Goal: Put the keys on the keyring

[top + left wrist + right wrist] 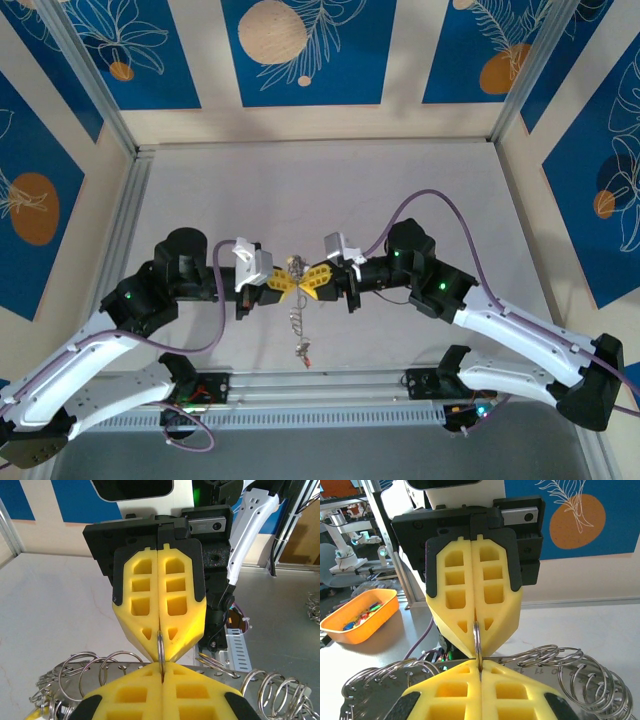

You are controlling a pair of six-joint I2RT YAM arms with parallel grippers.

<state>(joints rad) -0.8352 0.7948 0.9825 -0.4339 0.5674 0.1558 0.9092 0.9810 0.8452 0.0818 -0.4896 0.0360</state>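
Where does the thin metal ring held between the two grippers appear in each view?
Top external: the ring is at centre, where the yellow tips meet.
Left wrist: ring edge-on, centre, lower half.
Right wrist: ring edge-on, centre, lower half.
Shared landmark: left gripper and right gripper, yellow jaws shut tip to tip on it.

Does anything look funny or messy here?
Nothing spilled or broken. Oddly, the left hand and right hand sit nose to nose, both pinching one thin ring, a chain of rings dangling below.
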